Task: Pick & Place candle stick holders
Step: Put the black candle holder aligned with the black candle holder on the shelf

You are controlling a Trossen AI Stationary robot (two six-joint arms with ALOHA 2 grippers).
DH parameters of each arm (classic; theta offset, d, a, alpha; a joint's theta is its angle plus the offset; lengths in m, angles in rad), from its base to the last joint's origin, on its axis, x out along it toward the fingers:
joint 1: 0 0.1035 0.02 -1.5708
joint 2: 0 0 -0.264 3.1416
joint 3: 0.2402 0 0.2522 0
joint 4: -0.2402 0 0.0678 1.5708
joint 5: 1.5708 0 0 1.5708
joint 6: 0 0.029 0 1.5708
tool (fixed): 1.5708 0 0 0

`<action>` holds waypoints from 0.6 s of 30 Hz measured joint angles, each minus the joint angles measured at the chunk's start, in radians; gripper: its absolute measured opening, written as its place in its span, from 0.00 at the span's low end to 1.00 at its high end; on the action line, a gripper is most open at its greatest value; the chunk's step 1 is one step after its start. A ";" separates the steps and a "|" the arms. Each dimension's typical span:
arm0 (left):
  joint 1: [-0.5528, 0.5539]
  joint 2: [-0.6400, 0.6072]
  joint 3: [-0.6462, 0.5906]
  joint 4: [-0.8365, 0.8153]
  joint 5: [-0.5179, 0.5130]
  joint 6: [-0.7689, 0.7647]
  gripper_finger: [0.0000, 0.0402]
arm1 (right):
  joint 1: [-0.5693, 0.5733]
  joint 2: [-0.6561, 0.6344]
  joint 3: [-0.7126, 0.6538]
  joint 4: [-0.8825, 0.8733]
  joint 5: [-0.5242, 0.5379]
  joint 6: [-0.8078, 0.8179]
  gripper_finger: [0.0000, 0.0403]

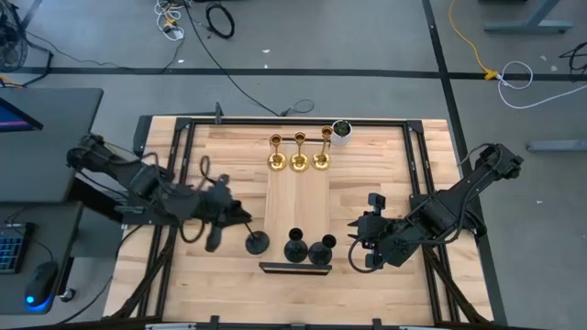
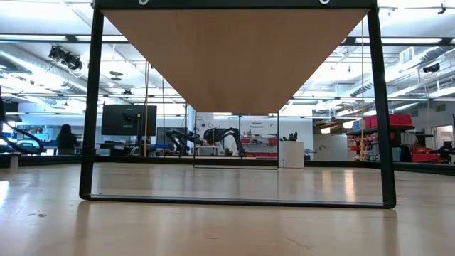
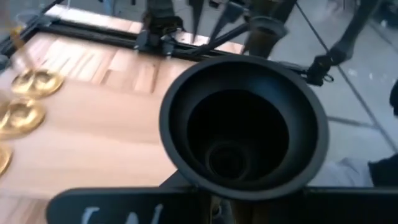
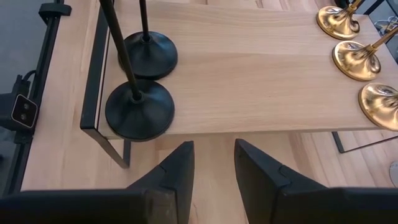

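Note:
Three gold candle stick holders (image 1: 299,161) stand on their bases at the far end of a raised wooden board (image 1: 295,197). Two black holders (image 1: 308,249) stand at its near end; they also show in the right wrist view (image 4: 138,109). My left gripper (image 1: 237,217) is shut on a third black holder (image 1: 255,240) just left of the board; its cup (image 3: 242,134) fills the left wrist view. My right gripper (image 4: 211,165) is open and empty, high above the table, just right of the board's near end. My left gripper holds the black holder by its upper end, near the cup (image 3: 242,134). The cup itself hides the fingers and the place of contact. The stem slants from the gripper toward the near right, down to the round base (image 1: 258,243). Whether the base rests on the table, I cannot tell.
A small white pot with a green plant (image 1: 341,130) stands at the far end, right of the gold holders. The board sits on a black metal frame (image 2: 92,107). Bare table lies left and right of the board.

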 joint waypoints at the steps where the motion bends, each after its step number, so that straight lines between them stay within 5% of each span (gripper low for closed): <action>1: -0.005 0.031 0.027 -0.001 -0.001 0.016 0.06 | 0.000 0.000 0.000 0.000 0.000 0.000 0.28; 8: -0.018 0.207 0.176 -0.078 0.000 0.095 0.06 | 0.000 0.000 0.000 0.000 0.000 0.000 0.28; 18: -0.018 0.332 0.237 -0.078 0.020 0.104 0.06 | 0.000 0.000 0.000 0.000 0.000 -0.009 0.28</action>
